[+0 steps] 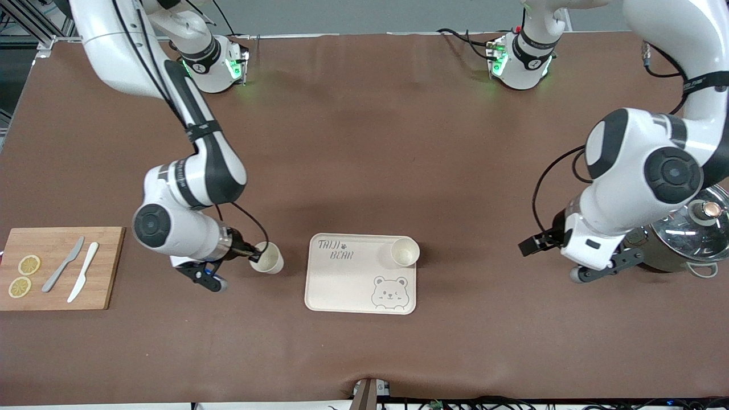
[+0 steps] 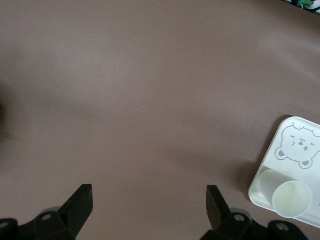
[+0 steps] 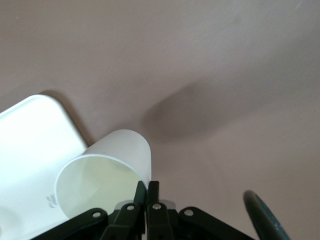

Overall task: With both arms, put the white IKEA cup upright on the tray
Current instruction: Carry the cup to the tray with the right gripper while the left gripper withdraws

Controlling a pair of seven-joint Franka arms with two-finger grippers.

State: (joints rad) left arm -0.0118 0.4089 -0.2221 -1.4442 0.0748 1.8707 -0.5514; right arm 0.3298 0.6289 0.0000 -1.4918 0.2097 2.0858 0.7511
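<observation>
Cup rim is being pinched by the right gripper, whose fingers are clamped almost together on the wall, one inside the mouth and one outside. This cup is being held tilted, mouth turned up toward the front camera, over the brown bench just beside the tray, on the side toward the right arm's end. It is being shown as plain off-white, tapered and without a handle, its inside bare.

A second cup is being carried upright by the tray, in the corner toward the left arm's end and away from the front edge; nothing is being shown inside it. Grey lettering and a bear face are being displayed on the tray's cream surface.

The left gripper is being kept waiting with fingers spread wide and nothing between them, above bare bench toward the left arm's end, well apart from the tray.

A board near the corner at the right arm's end is being loaded with two lemon slices and two knives. A lidded pot is being partly hidden under the left arm.
</observation>
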